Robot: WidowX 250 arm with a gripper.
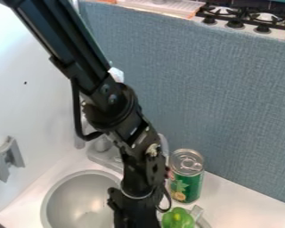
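Note:
The gripper [136, 213] hangs at the bottom edge of the camera view, between the round metal sink bowl and a green pepper. To its right lies the shiny green pepper [178, 218], cut off by the bottom edge. A green can with a silver top [187, 181] stands upright behind the pepper, close to the wrist of the arm. Whether the gripper touches the pepper, I cannot tell.
The sink bowl [79, 201] is at the lower left, with a grey faucet base [104, 154] behind it, partly covered by the arm. A grey bracket [7, 159] is on the white wall. A blue-grey panel [198, 89] closes off the back; a stove [246, 20] stands beyond.

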